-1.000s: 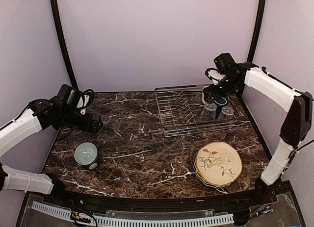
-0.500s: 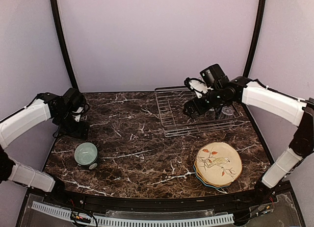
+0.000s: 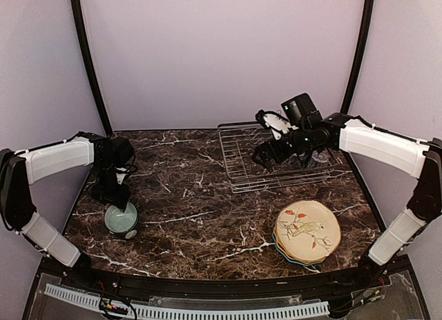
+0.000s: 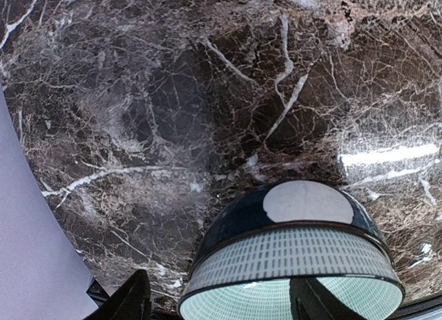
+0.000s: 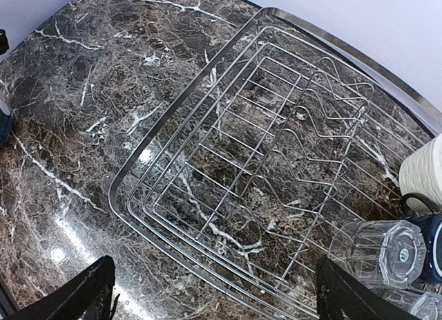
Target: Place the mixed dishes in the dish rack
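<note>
Two claws stand apart: left gripper (image 3: 116, 195) straddles the far rim of the mint-green bowl (image 3: 122, 220) at near left to pinch it, right gripper (image 3: 266, 154) hovers empty over the dish rack (image 3: 238, 169), far right.

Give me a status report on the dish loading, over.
Left hand open, straddling mint-green bowl rim. Right hand open, empty, over dish rack. Plate stack not yet loaded; nothing blocking.
</note>
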Motion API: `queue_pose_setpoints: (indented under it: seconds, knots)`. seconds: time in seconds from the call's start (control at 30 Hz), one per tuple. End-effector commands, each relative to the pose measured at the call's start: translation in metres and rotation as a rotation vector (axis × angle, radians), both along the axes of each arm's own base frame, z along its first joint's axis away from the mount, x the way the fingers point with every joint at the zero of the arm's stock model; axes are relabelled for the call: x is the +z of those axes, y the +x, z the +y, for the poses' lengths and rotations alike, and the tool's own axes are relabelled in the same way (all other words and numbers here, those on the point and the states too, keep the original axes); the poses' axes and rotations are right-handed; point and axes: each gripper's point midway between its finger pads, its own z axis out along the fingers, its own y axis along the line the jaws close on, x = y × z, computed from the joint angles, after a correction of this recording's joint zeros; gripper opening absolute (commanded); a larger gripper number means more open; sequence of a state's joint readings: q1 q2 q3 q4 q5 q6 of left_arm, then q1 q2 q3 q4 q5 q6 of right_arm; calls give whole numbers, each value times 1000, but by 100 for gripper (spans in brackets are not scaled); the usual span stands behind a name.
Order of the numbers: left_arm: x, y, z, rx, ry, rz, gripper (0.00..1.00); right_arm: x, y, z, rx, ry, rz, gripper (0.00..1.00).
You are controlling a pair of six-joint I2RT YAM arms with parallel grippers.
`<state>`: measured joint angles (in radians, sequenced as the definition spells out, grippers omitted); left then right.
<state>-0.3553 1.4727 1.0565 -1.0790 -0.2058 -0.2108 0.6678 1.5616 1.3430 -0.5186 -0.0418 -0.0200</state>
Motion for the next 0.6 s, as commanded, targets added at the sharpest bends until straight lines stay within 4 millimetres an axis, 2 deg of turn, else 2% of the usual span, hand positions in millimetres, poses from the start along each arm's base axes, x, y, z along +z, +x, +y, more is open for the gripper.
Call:
queue_pose_setpoints:
  seconds: [0.0, 0.37, 0.57]
  knots:
    - [-9, -7, -5, -19, -30, 70, 66, -4, 0, 8, 19, 24, 4, 98]
    - [-11, 3, -39, -52, -208, 19, 50, -4, -2, 9, 16, 28, 26, 98]
    - [-17, 1, -65, -95, -272, 22, 46, -6, -3, 8, 16, 18, 40, 98]
